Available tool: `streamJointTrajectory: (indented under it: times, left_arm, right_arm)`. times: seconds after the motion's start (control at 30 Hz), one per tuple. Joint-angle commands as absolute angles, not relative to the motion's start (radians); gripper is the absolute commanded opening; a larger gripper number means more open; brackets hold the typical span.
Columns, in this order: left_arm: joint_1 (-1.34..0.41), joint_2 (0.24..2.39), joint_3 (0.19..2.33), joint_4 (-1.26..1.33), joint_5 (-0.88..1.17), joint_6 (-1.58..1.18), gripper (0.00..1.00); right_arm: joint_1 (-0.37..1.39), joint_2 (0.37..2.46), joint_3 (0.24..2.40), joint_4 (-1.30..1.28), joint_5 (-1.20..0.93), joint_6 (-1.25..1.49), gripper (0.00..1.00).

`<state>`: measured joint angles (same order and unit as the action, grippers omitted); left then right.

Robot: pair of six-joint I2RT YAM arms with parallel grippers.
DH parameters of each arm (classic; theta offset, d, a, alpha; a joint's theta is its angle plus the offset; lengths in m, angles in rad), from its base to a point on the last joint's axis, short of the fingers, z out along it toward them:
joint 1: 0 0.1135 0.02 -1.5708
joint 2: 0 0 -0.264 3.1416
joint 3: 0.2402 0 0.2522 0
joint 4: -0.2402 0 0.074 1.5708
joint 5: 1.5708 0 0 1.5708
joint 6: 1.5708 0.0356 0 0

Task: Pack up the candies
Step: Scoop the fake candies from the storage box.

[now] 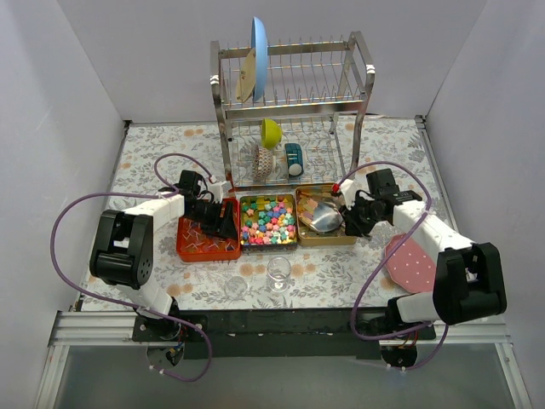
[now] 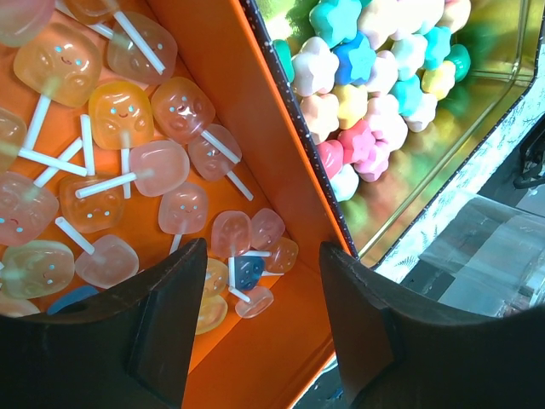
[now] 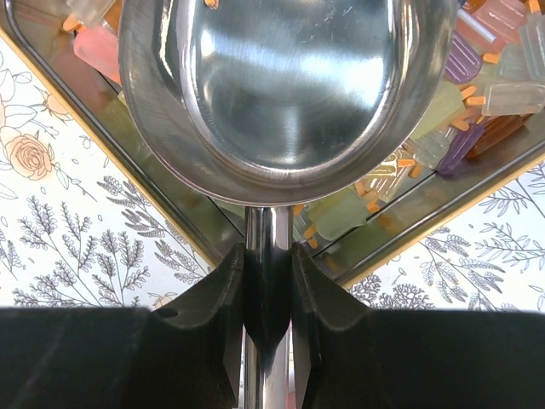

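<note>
The table (image 1: 341, 277) has a cloth with a flower print. At the back stands a metal dish rack (image 1: 294, 104). In front of it three trays lie in a row, side by side: a red tray (image 1: 209, 256) on the left, a gold middle tray (image 1: 269, 246) and a gold right tray (image 1: 328, 242). A clear glass (image 1: 278, 273) stands upright just before the middle tray. A pink dotted plate (image 1: 411, 262) lies at the right, near the front edge.

Open from above over the candies (image 1: 268, 220). Hemmed left by the left gripper (image 1: 223, 220), spread astride the orange tray (image 1: 204, 247) wall; right by the steel scoop (image 3: 289, 85) clamped in the right gripper (image 3: 268, 273) (filling part of the gold tin (image 1: 328, 243)). Walled behind by the dish rack (image 1: 294, 106); in front, only a small glass (image 1: 278, 271).
</note>
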<state>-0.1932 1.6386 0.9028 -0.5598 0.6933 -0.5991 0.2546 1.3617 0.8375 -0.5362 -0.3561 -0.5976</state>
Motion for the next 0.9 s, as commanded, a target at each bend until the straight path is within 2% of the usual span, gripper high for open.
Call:
streamJointTrajectory:
  times: [0.0,0.27,0.43,0.63,0.73,0.8,0.83,0.87]
  left_arm:
    - [-0.221,1.623,0.951,-0.543,0.801,-0.601,0.55]
    - [-0.221,1.62,0.943,-0.526,0.805,-0.612,0.56]
    - [-0.219,1.623,0.942,-0.526,0.815,-0.614,0.56]
    - [-0.221,1.631,0.951,-0.535,0.818,-0.603,0.56]
    - [-0.219,1.632,0.956,-0.52,0.818,-0.611,0.56]
    - [-0.219,1.631,0.956,-0.512,0.819,-0.614,0.57]
    - [-0.219,1.629,0.951,-0.512,0.818,-0.614,0.57]
    - [-0.219,1.628,0.951,-0.511,0.818,-0.614,0.57]
  right_arm:
    - [0.261,1.396,0.871,-0.587,-0.491,-0.578,0.01]
    - [0.259,1.375,0.862,-0.574,-0.433,-0.473,0.01]
    - [0.253,1.33,0.827,-0.601,-0.514,-0.471,0.01]
    - [0.227,1.37,0.838,-0.62,-0.589,-0.512,0.01]
    - [0.227,1.374,0.844,-0.577,-0.543,-0.492,0.01]
    - [0.229,1.374,0.854,-0.578,-0.529,-0.514,0.08]
    - [0.229,1.377,0.856,-0.577,-0.513,-0.52,0.18]
    - [0.232,1.379,0.856,-0.575,-0.502,-0.525,0.21]
